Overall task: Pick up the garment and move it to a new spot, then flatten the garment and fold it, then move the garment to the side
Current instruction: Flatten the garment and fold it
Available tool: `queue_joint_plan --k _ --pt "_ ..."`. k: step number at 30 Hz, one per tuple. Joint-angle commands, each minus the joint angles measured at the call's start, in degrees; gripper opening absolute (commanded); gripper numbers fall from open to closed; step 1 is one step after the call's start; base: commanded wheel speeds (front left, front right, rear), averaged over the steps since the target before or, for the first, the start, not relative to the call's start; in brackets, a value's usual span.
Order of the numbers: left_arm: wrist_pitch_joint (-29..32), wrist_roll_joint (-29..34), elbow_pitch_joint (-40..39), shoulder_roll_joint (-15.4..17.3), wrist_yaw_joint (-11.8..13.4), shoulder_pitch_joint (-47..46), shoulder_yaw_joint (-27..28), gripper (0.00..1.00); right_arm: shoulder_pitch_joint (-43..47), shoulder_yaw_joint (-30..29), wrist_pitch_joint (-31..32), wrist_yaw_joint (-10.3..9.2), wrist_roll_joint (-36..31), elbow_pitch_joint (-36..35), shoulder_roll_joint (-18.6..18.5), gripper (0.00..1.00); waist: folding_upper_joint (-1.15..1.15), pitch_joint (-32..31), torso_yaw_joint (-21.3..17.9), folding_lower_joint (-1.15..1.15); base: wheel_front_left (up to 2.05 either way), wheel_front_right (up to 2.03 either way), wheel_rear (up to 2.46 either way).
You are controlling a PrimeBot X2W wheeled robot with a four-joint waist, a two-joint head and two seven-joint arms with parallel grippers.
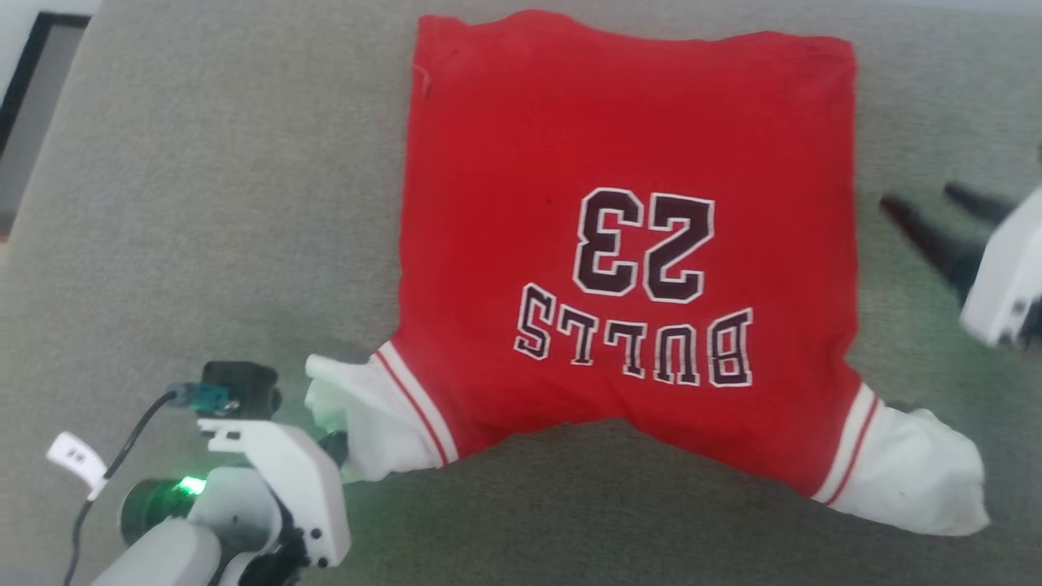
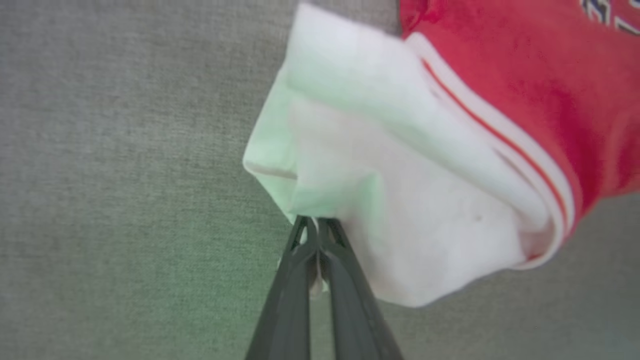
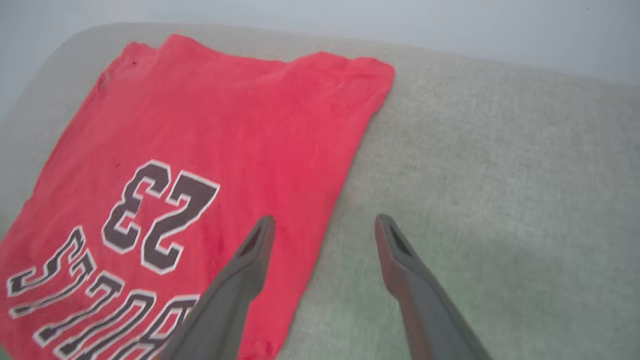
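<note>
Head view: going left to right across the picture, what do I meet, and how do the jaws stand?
left gripper, jaws shut on the garment's corner → garment → right gripper, jaws open

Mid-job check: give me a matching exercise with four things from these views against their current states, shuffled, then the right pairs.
Things
1. left tool
2. right tool
3. shirt
4. right sleeve

States
a. open, holding nothing
b. white, lying free on the grey cushion
c. shut on the left sleeve
d. red, spread out on the cushion, number 23 facing up

Pairs: 1-c, 2-a, 3-d, 4-b
</note>
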Motion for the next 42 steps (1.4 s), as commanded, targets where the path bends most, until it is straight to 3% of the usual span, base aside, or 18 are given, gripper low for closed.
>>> queue_joint_plan --k 1,12,23,24,25,26,34,42 --pt "0.1 0.7 0.1 -0.9 -0.6 -1.6 -0.7 0.00 -4.1 0.3 -1.0 -0.05 -1.2 3.2 -0.2 1.00 0.00 1.5 1.9 0.00 0.00 0.00 0.00" --pt "-0.3 1.9 3.3 -5.6 -3.5 -7.0 -3.7 0.00 -25.9 2.9 -3.4 -0.05 -8.3 31.1 -2.4 1.00 0.00 6.1 8.9 0.00 0.00 0.00 0.00" --pt "-1.2 1.7 6.5 -7.8 -5.4 -8.7 -4.8 0.00 -34.0 3.2 4.9 -0.10 -12.8 52.3 -1.7 1.00 0.00 8.2 11.7 0.00 0.00 0.00 0.00" --pt "-1.3 1.5 6.9 -8.0 -5.5 -8.8 -4.8 0.00 -34.1 4.0 6.2 -0.10 -13.2 53.4 -1.3 0.94 0.00 8.3 11.8 0.00 0.00 0.00 0.00" --pt "-1.3 1.3 7.2 -8.1 -5.6 -8.9 -4.8 0.00 -34.2 4.6 7.2 -0.08 -12.9 54.3 -1.0 0.37 0.00 8.3 11.8 0.00 0.00 0.00 0.00" --pt "-1.4 1.3 7.5 -8.2 -5.7 -9.0 -4.8 0.00 -34.3 5.1 7.7 -0.08 -12.9 54.7 -1.0 0.00 0.00 8.3 11.8 0.00 0.00 0.00 0.00" --pt "-2.7 0.4 9.0 -7.0 -5.5 -7.9 -3.0 0.00 -33.5 10.4 6.0 -0.08 -9.9 51.0 -2.5 0.00 0.00 6.2 8.4 0.00 0.00 0.00 0.00" --pt "-3.2 0.0 7.4 -3.3 -3.7 -5.0 -0.7 0.00 -25.4 16.2 7.1 -0.08 -0.1 38.2 -4.3 0.00 0.00 2.2 1.7 0.00 0.00 0.00 0.00"
